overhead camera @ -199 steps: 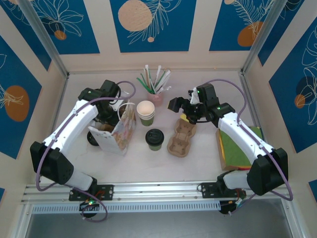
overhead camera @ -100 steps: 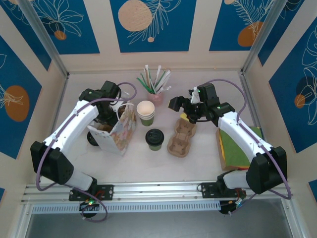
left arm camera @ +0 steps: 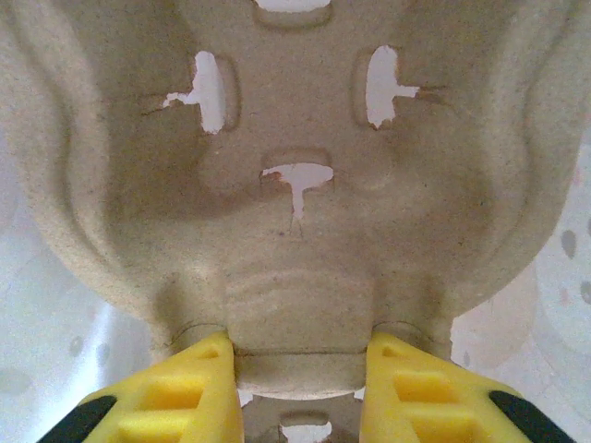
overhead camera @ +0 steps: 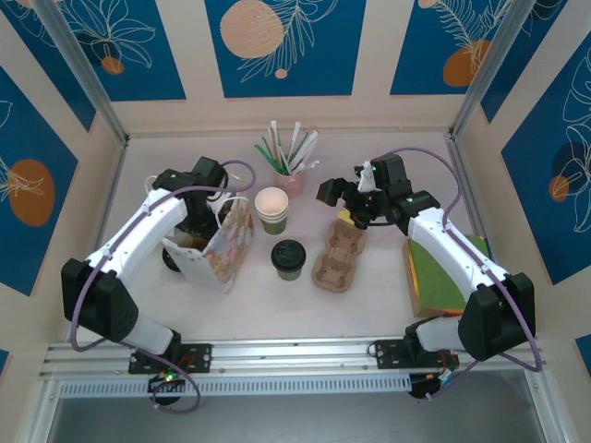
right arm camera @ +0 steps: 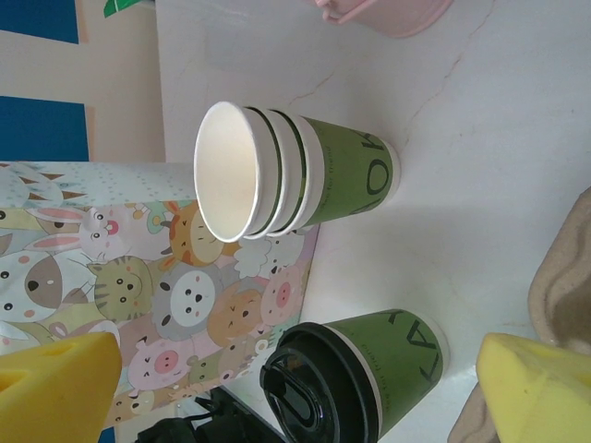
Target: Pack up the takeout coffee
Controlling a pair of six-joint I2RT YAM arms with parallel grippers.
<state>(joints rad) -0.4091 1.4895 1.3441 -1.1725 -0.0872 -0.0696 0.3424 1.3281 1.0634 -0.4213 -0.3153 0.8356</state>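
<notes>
Clamped between the yellow pads [left arm camera: 185, 397] of the left gripper [left arm camera: 297, 369]: the near tab of a moulded pulp cup carrier [left arm camera: 295, 185], pinched tight from both sides. Crowded left and right of that carrier by pale, spotted surfaces, with little spare room at either edge. From above, reaching down into the open mouth of an animal-print paper bag [overhead camera: 226, 247] at the left of the table [overhead camera: 277, 309]. Spread wide on the right gripper [right arm camera: 294, 383], one yellow finger out at each side, gripping nothing. Poised over the far end of a second pulp carrier [overhead camera: 337, 254] lying flat, right of centre. Between the bag and that carrier, upright and free: the takeout coffee [overhead camera: 288, 259], black lid on, with a clear gap on each side. Just beyond it, a stack of lidless green cups [overhead camera: 271, 209], close beside the bag's far corner; farther back, a pink cup of straws [overhead camera: 291, 177]. Open room along the table's near edge; by the right edge, a green-topped flat stack [overhead camera: 443, 272].
</notes>
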